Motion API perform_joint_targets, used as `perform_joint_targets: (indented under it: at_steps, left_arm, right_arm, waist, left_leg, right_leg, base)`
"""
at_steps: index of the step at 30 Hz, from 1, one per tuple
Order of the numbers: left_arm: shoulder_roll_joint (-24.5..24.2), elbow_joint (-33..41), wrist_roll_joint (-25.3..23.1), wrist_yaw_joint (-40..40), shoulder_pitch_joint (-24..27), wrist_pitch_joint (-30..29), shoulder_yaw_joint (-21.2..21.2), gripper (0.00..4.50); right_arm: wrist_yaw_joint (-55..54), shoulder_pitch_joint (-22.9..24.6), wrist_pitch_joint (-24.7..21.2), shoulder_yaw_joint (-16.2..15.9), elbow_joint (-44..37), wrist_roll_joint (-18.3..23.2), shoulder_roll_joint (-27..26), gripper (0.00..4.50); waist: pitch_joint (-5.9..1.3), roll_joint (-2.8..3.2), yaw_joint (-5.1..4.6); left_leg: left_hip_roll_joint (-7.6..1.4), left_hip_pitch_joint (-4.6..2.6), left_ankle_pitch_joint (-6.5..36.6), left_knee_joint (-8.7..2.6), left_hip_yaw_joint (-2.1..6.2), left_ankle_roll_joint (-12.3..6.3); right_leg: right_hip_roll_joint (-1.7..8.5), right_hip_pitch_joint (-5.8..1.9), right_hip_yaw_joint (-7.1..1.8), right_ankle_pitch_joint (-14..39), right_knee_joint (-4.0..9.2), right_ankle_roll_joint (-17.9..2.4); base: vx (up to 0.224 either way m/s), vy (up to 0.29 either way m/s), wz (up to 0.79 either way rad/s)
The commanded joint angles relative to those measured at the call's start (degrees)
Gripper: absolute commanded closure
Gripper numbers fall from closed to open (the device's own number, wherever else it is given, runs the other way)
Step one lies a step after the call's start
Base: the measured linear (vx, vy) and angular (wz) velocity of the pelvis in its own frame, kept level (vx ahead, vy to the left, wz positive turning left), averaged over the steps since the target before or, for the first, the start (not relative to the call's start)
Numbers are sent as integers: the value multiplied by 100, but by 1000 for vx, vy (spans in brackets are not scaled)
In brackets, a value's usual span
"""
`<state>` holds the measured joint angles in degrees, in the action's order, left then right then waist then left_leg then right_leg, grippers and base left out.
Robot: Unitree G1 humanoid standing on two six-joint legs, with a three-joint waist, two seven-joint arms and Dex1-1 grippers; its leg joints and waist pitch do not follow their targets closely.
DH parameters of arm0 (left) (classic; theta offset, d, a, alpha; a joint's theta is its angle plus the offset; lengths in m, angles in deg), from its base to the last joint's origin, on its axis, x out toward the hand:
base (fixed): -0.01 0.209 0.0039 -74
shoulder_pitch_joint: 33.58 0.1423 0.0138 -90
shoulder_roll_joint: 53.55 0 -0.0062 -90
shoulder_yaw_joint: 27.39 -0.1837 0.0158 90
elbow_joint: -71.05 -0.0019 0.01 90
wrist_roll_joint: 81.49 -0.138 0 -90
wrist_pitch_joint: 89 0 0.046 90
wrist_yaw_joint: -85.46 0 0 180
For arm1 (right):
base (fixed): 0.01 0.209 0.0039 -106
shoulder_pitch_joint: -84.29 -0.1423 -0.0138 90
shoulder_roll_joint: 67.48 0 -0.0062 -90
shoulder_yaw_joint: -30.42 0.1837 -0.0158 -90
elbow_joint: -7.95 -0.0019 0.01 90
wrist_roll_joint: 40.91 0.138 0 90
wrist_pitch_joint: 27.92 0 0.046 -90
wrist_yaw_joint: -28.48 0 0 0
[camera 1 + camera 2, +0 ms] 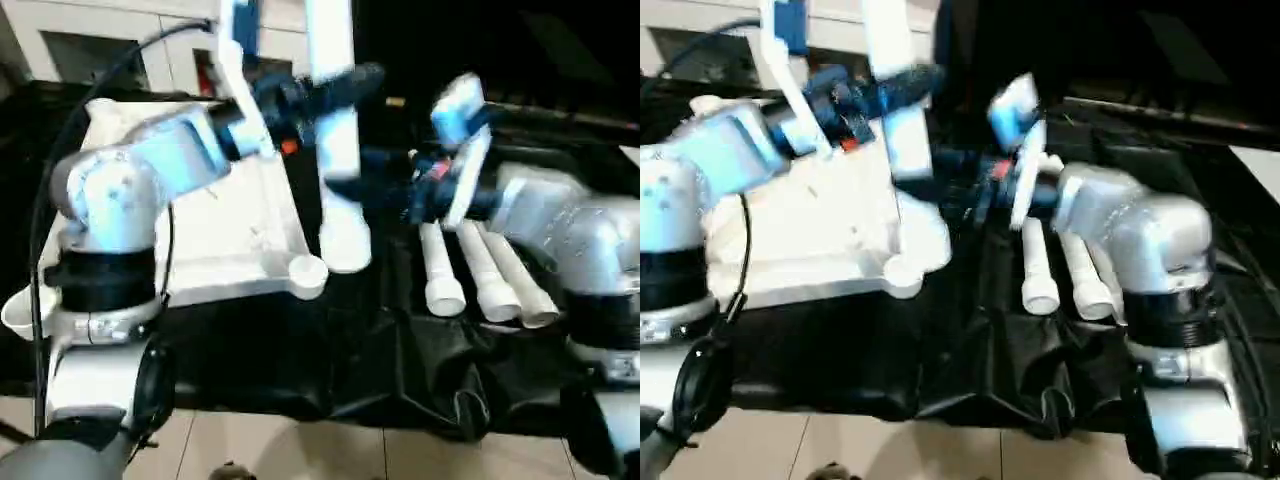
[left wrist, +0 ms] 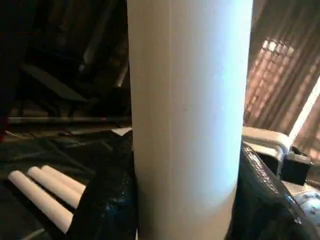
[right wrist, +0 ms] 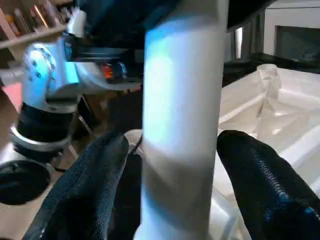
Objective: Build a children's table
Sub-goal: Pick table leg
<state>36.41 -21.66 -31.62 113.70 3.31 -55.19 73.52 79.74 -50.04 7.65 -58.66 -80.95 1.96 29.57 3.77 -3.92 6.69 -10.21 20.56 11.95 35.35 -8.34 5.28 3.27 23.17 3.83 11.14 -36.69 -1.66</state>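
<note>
Smooth white tube leg (image 2: 187, 115), ribbed tabletop (image 1: 235, 235)

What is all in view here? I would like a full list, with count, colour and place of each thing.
table top: one, white, ribbed underside up, on the black cloth, robot's left.
upright leg: one, white, held in the air near the top's near corner socket.
lying legs: three, white, side by side on the cloth, robot's right.
black cloth: one, covering the work surface.
cabinet: one, white, behind the work.
floor: light tiles, in front.
left end effector: black fingers, clamped on the upright leg.
right end effector: black fingers, open on either side of the same leg.
</note>
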Motion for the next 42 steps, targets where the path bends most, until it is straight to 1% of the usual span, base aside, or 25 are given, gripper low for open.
perform_joint_targets:
  at_steps: [1,3,4,7,8,10,11,13,14,15,16,19,22,23,26,32,38,40,42]
  left_arm:
    - [13,-24,-19,2,-87,13,-31,262]
    - [-9,38,-42,85,-60,41,-90,262]
    - [-61,128,-105,217,-26,82,-231,263]
    - [-166,213,-278,336,-15,75,-486,264]
    - [-178,246,-306,421,-17,80,-579,264]
    - [-179,293,-350,511,-29,108,-701,264]
    - [-183,320,-378,554,-40,124,-768,264]
    - [-179,375,-382,591,-53,121,-826,264]
    - [-176,400,-369,613,-56,119,-844,264]
    - [-161,429,-335,645,-63,121,-847,264]
    - [-142,471,-291,684,-71,127,-844,264]
    - [-138,521,-250,743,-71,133,-842,264]
    - [-168,634,-255,915,-39,157,-897,264]
    - [-182,671,-233,976,-25,142,-911,264]
    - [-215,729,-241,1055,7,128,-945,264]
    - [-219,769,-240,1072,52,79,-959,264]
    - [-203,732,-266,1093,48,59,-937,264]
    - [-203,723,-263,1095,48,59,-931,264]
    - [-201,706,-266,1087,47,64,-924,264]
  right_arm:
    - [212,15,-13,-102,-26,-22,158,121]
    - [263,35,5,-165,-45,-60,186,121]
    - [325,35,11,-253,-35,-111,207,121]
    - [367,19,77,-337,-1,-175,200,121]
    - [403,-1,72,-383,24,-185,205,121]
    - [500,-38,72,-477,54,-202,222,121]
    - [556,-57,73,-527,67,-212,236,121]
    - [627,-78,88,-591,70,-231,256,121]
    - [661,-84,102,-616,70,-248,264,121]
    - [687,-90,102,-635,73,-255,268,121]
    - [723,-96,94,-663,72,-269,273,121]
    - [765,-90,80,-691,60,-268,280,121]
    - [853,-48,87,-741,50,-295,308,121]
    - [886,-39,86,-752,53,-290,316,121]
    - [940,-28,82,-748,47,-271,329,121]
    - [989,-5,115,-740,5,-248,311,121]
    - [1093,94,153,-818,-94,-306,378,121]
    - [1110,109,163,-835,-110,-321,398,121]
    - [1128,132,168,-850,-131,-328,422,121]
  waist:
    - [-439,66,28]
    - [-443,63,33]
    - [-442,50,32]
    - [-430,61,30]
    - [-424,13,18]
    - [-421,41,29]
    - [-421,26,30]
    - [-418,30,32]
    - [-421,32,29]
    - [-423,2,25]
    - [-426,14,29]
    - [-426,13,27]
    - [-420,11,26]
    - [-420,19,27]
    - [-418,11,23]
    - [-420,14,28]
    - [-427,22,28]
    - [-424,27,28]
    - [-421,20,34]
  left_leg:
    - [-204,27,5,-377,14,67]
    - [-214,27,-33,-376,17,62]
    - [-213,31,-26,-377,13,55]
    - [-222,24,39,-386,13,65]
    - [-225,26,67,-389,6,71]
    - [-224,28,91,-389,7,87]
    - [-227,24,108,-388,6,87]
    - [-221,30,89,-387,3,79]
    - [-224,31,86,-385,6,86]
    - [-223,33,72,-383,3,80]
    - [-227,33,32,-383,7,73]
    - [-226,37,-2,-379,6,49]
    - [-220,37,38,-381,0,42]
    - [-226,32,42,-383,4,48]
    - [-225,38,46,-380,1,48]
    - [-220,35,60,-380,0,59]
    - [-222,36,14,-376,6,36]
    - [-221,38,37,-377,4,38]
    - [-217,38,60,-376,0,45]
  right_leg:
    - [438,-427,-301,312,373,-1007]
    - [447,-431,-299,219,359,-1041]
    - [450,-435,-302,216,361,-1050]
    - [457,-422,-303,383,370,-1018]
    - [458,-425,-305,465,385,-999]
    - [471,-423,-308,609,388,-975]
    - [469,-418,-307,653,393,-966]
    - [470,-417,-310,682,401,-945]
    - [467,-415,-307,671,395,-945]
    - [465,-421,-307,656,396,-941]
    - [469,-422,-309,596,379,-961]
    - [467,-423,-304,512,374,-1003]
    - [465,-420,-306,608,389,-985]
    - [465,-412,-305,632,385,-978]
    - [466,-416,-307,629,387,-982]
    - [459,-412,-304,703,395,-939]
    - [456,-418,-305,533,377,-975]
    - [458,-418,-306,574,382,-978]
    - [457,-420,-308,646,393,-961]
  base:
    - [0,0,0]
    - [0,0,0]
    - [0,0,0]
    - [0,0,0]
    - [0,0,0]
    - [0,0,0]
    - [0,0,0]
    - [0,0,0]
    - [0,0,0]
    - [0,0,0]
    - [0,0,0]
    - [0,0,0]
    - [0,0,0]
    - [0,0,0]
    - [0,0,0]
    - [0,0,0]
    - [0,0,0]
    - [0,0,0]
    - [0,0,0]
